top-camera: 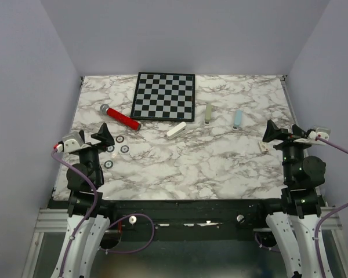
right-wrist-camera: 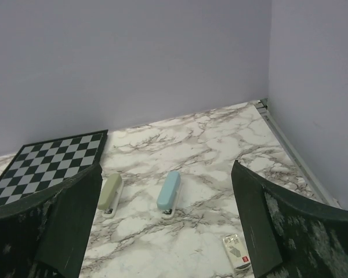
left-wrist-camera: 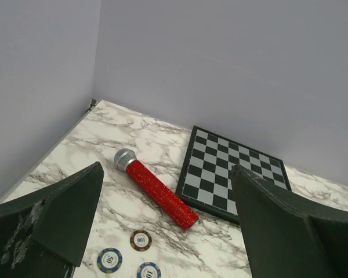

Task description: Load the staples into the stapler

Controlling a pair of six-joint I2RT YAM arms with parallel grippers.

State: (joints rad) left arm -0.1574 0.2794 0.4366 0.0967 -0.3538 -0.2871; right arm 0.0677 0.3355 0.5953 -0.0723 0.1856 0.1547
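The staples (top-camera: 264, 146) are a small flat grey block with a pale rim, lying on the marble table just left of my right gripper (top-camera: 272, 132). In the right wrist view they (right-wrist-camera: 236, 253) lie beside the right finger (right-wrist-camera: 261, 231). Three staplers lie mid-table: white (top-camera: 176, 130), olive green (top-camera: 209, 114) (right-wrist-camera: 111, 193) and light blue (top-camera: 238, 119) (right-wrist-camera: 169, 191). My right gripper (right-wrist-camera: 166, 164) is open and empty. My left gripper (top-camera: 104, 136) (left-wrist-camera: 165, 168) is open and empty at the table's left.
A chessboard (top-camera: 165, 95) (left-wrist-camera: 232, 174) lies at the back centre. A red glitter microphone (top-camera: 122, 117) (left-wrist-camera: 156, 188) lies left of it. Several poker chips (top-camera: 119, 149) (left-wrist-camera: 141, 240) lie by the left gripper. Walls close in on three sides.
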